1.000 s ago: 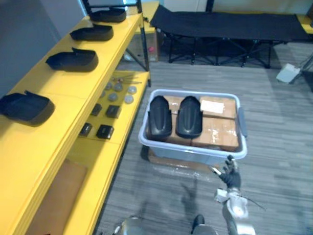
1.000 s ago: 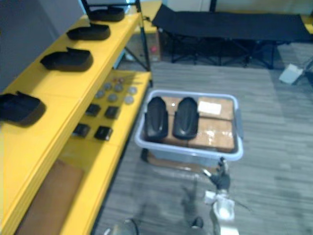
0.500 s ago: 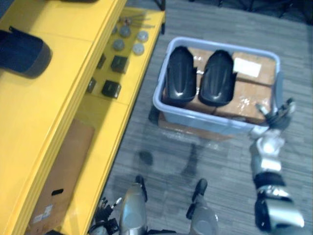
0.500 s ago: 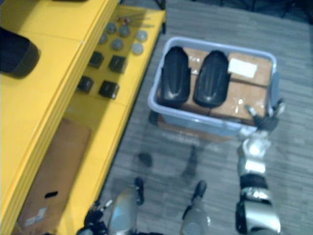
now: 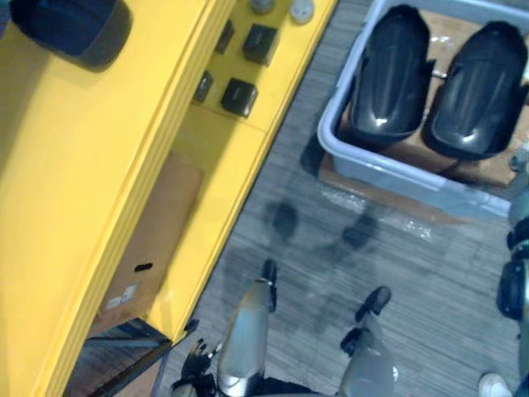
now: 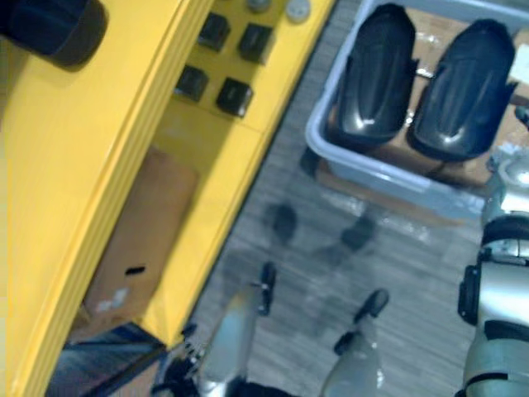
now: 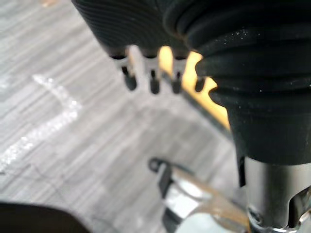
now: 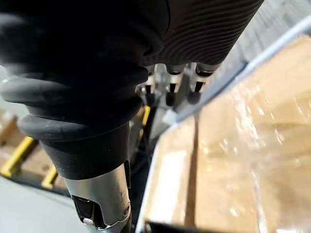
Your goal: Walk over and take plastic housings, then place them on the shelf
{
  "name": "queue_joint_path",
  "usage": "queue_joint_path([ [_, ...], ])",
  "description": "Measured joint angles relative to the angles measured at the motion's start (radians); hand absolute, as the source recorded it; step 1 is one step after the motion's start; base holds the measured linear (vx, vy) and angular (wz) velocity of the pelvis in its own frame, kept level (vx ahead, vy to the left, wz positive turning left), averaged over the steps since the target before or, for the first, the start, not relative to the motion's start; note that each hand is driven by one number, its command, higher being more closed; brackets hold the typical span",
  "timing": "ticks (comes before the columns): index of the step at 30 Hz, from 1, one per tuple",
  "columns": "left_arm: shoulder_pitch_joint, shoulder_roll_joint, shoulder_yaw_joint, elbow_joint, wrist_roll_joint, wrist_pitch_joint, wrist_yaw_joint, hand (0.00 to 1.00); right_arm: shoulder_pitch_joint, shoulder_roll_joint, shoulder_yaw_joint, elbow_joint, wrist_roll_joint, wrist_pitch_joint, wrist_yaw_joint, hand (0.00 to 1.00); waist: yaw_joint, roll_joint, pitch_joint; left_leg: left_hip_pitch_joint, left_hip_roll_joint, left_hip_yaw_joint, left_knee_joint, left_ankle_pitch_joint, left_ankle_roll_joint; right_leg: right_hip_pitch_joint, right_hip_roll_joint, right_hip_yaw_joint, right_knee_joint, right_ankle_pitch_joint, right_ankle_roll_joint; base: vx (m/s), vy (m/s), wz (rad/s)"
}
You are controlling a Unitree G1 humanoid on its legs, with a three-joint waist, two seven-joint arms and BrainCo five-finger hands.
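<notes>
Two black plastic housings [image 5: 390, 78] lie side by side, domed backs up, inside a grey bin [image 5: 397, 169] on the striped grey floor, resting on cardboard boxes [image 8: 243, 145] wrapped in clear film that fill the bin beneath them. The robot's right hand [image 8: 169, 90] hangs at the bin's right-hand rim, its fingers straight, close together in a row and holding nothing; whether they touch the rim cannot be told. The left hand [image 7: 153, 77] hangs low over the floor, well apart from the bin on its left and nearer the robot, with fingers relaxed, lined up in a row and likewise empty. To the left of the bin stands a yellow shelf [image 5: 99, 165], its lower board just beside the bin's left wall. A shelf housing [image 5: 70, 29], black like the pair, sits on the top board, far to the left of the bin. Small black blocks [image 6: 235, 97] and silver discs [image 5: 302, 10] lie on the lower board level with the bin, and a brown cardboard sheet [image 5: 157, 231] lies lower down, left of the bin and nearer the robot.
</notes>
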Motion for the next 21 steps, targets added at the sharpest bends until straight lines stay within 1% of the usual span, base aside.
queue_joint_path([
  [1,0.000,0.000,-0.002,0.000,-0.004,-0.003,0.000,0.00,-0.009,-0.003,0.000,0.009,0.000,0.013,0.000,0.00,0.000,0.002,0.001,-0.007,-0.002,-0.004,0.004,0.000,0.000,-0.001,-0.001,-0.004,0.001,0.000,0.000,-0.05,0.046,0.14],
  [3,-0.004,0.001,-0.028,0.000,-0.034,-0.011,-0.001,0.00,-0.018,-0.024,0.001,0.026,0.000,0.062,0.002,0.00,0.014,0.013,0.006,-0.016,-0.011,-0.010,0.011,0.002,0.003,-0.004,-0.010,-0.016,0.005,-0.001,0.001,-0.06,0.059,0.13],
  [4,-0.004,0.001,-0.031,0.000,-0.038,-0.012,-0.001,0.00,-0.021,-0.025,0.002,0.029,0.000,0.073,0.004,0.00,0.018,0.013,0.006,-0.019,-0.012,-0.009,0.011,0.002,0.004,-0.008,-0.012,-0.016,0.008,-0.001,0.002,-0.08,0.073,0.05],
  [5,-0.004,0.001,-0.034,0.000,-0.040,-0.012,-0.001,0.00,-0.032,-0.025,0.015,0.042,0.000,0.097,0.009,0.00,0.024,0.013,0.006,-0.025,-0.015,-0.009,0.011,0.004,0.006,-0.018,-0.018,-0.017,0.018,-0.004,0.005,-0.05,0.047,0.02],
  [6,-0.004,0.001,-0.037,0.000,-0.044,-0.012,-0.001,0.00,-0.035,-0.025,0.023,0.051,-0.001,0.108,0.015,0.00,0.026,0.013,0.006,-0.026,-0.018,-0.009,0.011,0.004,0.007,-0.019,-0.021,-0.017,0.020,-0.005,0.005,-0.08,0.067,0.04],
  [8,-0.004,0.001,-0.044,0.000,-0.065,-0.013,-0.001,0.00,-0.037,-0.026,0.030,0.068,-0.001,0.146,0.026,0.00,0.034,0.015,0.004,-0.028,-0.026,-0.010,0.011,0.004,0.007,-0.020,-0.030,-0.021,0.026,-0.008,0.009,-0.05,0.049,0.07],
  [9,-0.004,0.002,-0.049,0.000,-0.066,-0.013,-0.001,0.00,-0.038,-0.028,0.031,0.071,-0.001,0.151,0.029,0.00,0.037,0.016,0.003,-0.032,-0.028,-0.011,0.011,0.004,0.007,-0.023,-0.032,-0.022,0.028,-0.009,0.009,-0.06,0.050,0.09],
  [11,-0.004,0.008,-0.075,0.000,-0.069,-0.022,-0.002,0.00,-0.049,-0.047,0.040,0.076,-0.002,0.187,0.038,0.00,0.048,0.020,0.001,-0.049,-0.037,-0.012,0.011,0.009,0.013,-0.042,-0.041,-0.023,0.036,-0.011,0.010,-0.06,0.052,0.07],
  [13,-0.004,0.007,-0.080,0.000,-0.075,-0.025,-0.002,0.00,-0.060,-0.068,0.042,0.090,-0.006,0.214,0.039,0.00,0.055,0.023,-0.001,-0.064,-0.043,-0.018,0.015,0.011,0.016,-0.052,-0.046,-0.026,0.042,-0.011,0.010,-0.05,0.052,0.11],
  [14,-0.004,0.008,-0.083,0.000,-0.075,-0.026,-0.003,0.00,-0.060,-0.079,0.043,0.093,-0.012,0.229,0.040,1.00,0.061,0.024,-0.001,-0.066,-0.047,-0.020,0.016,0.011,0.017,-0.052,-0.050,-0.030,0.044,-0.011,0.010,-0.04,0.044,0.12],
  [15,-0.004,0.009,-0.089,0.000,-0.075,-0.028,-0.003,0.00,-0.060,-0.086,0.045,0.095,-0.015,0.236,0.042,1.00,0.064,0.025,-0.002,-0.066,-0.050,-0.021,0.016,0.011,0.017,-0.052,-0.053,-0.031,0.046,-0.014,0.013,-0.04,0.036,0.11],
  [16,-0.004,0.012,-0.104,0.001,-0.076,-0.031,-0.003,0.00,-0.061,-0.095,0.053,0.095,-0.028,0.256,0.045,1.00,0.067,0.028,-0.004,-0.068,-0.054,-0.024,0.016,0.011,0.017,-0.052,-0.057,-0.035,0.050,-0.016,0.016,-0.03,0.025,0.19],
  [17,-0.005,0.018,-0.122,0.000,-0.076,-0.031,-0.005,0.00,-0.063,-0.112,0.068,0.098,-0.047,0.285,0.048,1.00,0.070,0.040,-0.013,-0.080,-0.060,-0.036,0.021,0.011,0.018,-0.051,-0.059,-0.050,0.050,-0.016,0.016,-0.05,0.037,0.18],
  [18,-0.005,0.018,-0.142,0.001,-0.076,-0.031,-0.013,0.00,-0.066,-0.128,0.083,0.103,-0.078,0.320,0.053,1.00,0.079,0.043,-0.015,-0.085,-0.061,-0.035,0.021,0.011,0.018,-0.056,-0.061,-0.051,0.050,-0.016,0.016,-0.05,0.027,0.15],
  [19,-0.005,0.018,-0.146,0.001,-0.076,-0.031,-0.016,0.00,-0.066,-0.136,0.091,0.105,-0.087,0.335,0.054,1.00,0.083,0.045,-0.016,-0.087,-0.061,-0.036,0.021,0.011,0.018,-0.057,-0.061,-0.052,0.050,-0.016,0.016,-0.05,0.016,0.03],
  [21,-0.004,0.019,-0.156,0.003,-0.077,-0.032,-0.023,0.00,-0.073,-0.169,0.107,0.111,-0.127,0.398,0.067,1.00,0.098,0.046,-0.017,-0.092,-0.061,-0.036,0.020,0.011,0.018,-0.062,-0.061,-0.053,0.050,-0.020,0.011,-0.04,0.001,0.01],
])
